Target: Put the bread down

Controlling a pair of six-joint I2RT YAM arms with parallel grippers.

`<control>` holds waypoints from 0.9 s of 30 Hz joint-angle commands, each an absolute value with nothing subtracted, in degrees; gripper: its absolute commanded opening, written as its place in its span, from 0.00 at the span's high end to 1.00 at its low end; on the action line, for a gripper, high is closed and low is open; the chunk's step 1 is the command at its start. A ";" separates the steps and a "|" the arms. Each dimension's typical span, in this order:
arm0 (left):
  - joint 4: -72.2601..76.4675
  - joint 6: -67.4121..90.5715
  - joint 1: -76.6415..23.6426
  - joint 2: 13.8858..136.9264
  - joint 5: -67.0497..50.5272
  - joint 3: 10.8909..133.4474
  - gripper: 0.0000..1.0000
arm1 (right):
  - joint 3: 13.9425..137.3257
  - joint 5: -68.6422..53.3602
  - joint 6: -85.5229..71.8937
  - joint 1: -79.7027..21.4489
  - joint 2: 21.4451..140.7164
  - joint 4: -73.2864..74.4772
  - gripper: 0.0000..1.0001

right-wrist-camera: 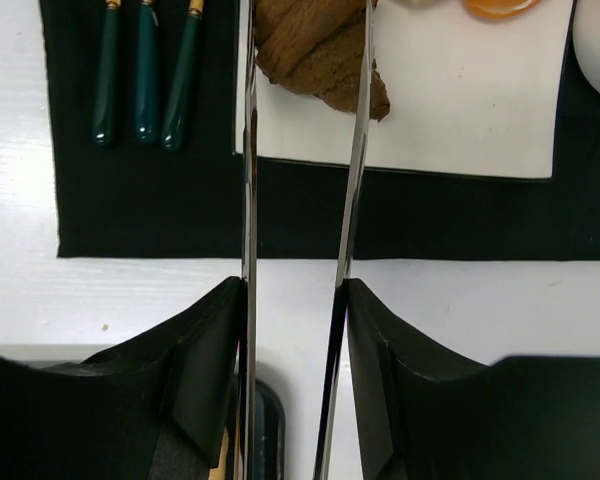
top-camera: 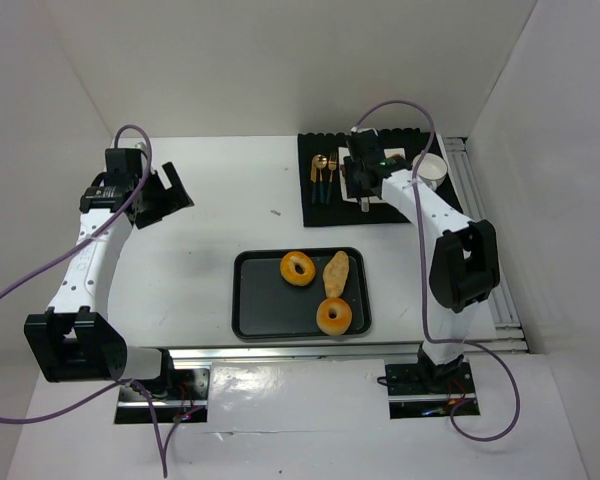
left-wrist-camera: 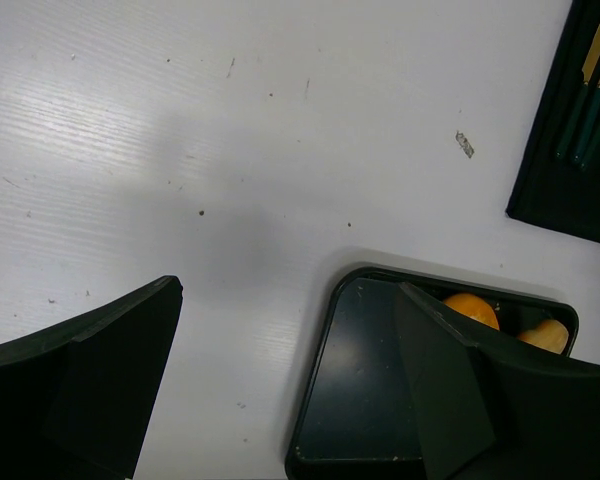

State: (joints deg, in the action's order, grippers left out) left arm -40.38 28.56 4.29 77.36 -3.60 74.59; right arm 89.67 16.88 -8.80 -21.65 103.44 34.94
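My right gripper [right-wrist-camera: 295,290] is shut on a pair of metal tongs [right-wrist-camera: 248,150]. The tong blades reach out to a brown bread [right-wrist-camera: 315,50], which sits between them over a white plate [right-wrist-camera: 460,110] on a black mat [right-wrist-camera: 150,215]. The bread's right end sticks out past the right blade. I cannot tell whether the bread rests on the plate. In the top view the right gripper [top-camera: 365,183] is over the plate [top-camera: 392,160] at the back right. My left gripper [top-camera: 165,195] is open and empty over the bare table at the left.
A black tray [top-camera: 255,305] in the middle holds two ring breads [top-camera: 298,268] [top-camera: 334,316] and a long bread [top-camera: 336,272]. Green-handled cutlery [right-wrist-camera: 145,70] lies on the mat. A white cup [top-camera: 432,168] stands right of the plate. The left wrist view shows the tray's corner [left-wrist-camera: 365,400].
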 commanded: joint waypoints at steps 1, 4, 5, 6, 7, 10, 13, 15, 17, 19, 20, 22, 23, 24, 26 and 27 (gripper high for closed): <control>-40.08 27.51 4.83 77.08 -4.04 74.53 0.00 | 93.25 17.40 -7.38 -20.65 103.62 28.56 0.50; -40.08 27.51 4.83 77.08 -4.04 75.15 0.00 | 93.86 17.40 -7.38 -20.13 104.24 29.09 0.46; -40.08 27.51 4.83 77.08 -4.04 75.15 0.00 | 93.87 17.40 -7.38 -20.13 104.24 29.09 0.44; -40.08 27.51 4.83 77.08 -4.04 75.15 0.00 | 93.87 17.40 -7.38 -20.13 103.63 29.70 0.37; -40.08 27.51 4.83 77.08 -4.04 75.15 0.00 | 93.87 17.40 -7.38 -20.13 102.40 29.71 0.37; -40.08 27.51 4.83 77.08 -4.04 75.15 0.00 | 94.48 18.19 -7.38 -20.65 99.86 30.23 0.37; -40.08 28.12 4.83 77.08 -4.04 75.76 0.00 | 94.48 19.42 -7.91 -21.96 97.31 30.94 0.37; -40.08 28.12 4.83 77.08 -4.04 75.76 0.00 | 96.14 17.94 -7.91 -22.85 96.60 30.94 0.37; -40.08 28.12 4.83 77.08 -4.04 76.28 0.00 | 98.07 12.59 -8.61 -24.78 96.59 29.98 0.37; -40.69 27.60 5.36 77.08 -2.30 76.29 0.00 | 101.58 11.08 -8.61 -28.54 100.43 29.09 0.37; -40.69 27.60 5.36 77.08 -2.29 76.29 0.00 | 101.60 11.07 -8.61 -30.04 101.94 28.48 0.37; -40.69 28.12 5.36 77.08 -2.29 76.29 0.00 | 105.02 11.60 -8.61 -32.77 105.01 25.87 0.37; -40.69 28.12 5.36 77.08 -2.29 75.77 0.00 | 105.81 11.60 -8.61 -34.61 107.99 24.45 0.37; -40.69 28.12 5.36 76.38 -3.07 75.76 0.00 | 107.13 11.60 -8.61 -35.15 109.50 20.95 0.37; -41.22 28.82 5.36 76.38 -3.08 75.23 0.00 | 108.97 10.55 -9.23 -35.77 114.84 17.94 0.37; -41.74 28.83 5.88 75.77 -1.77 75.23 0.00 | 111.25 11.24 -9.23 -36.55 116.70 16.71 0.37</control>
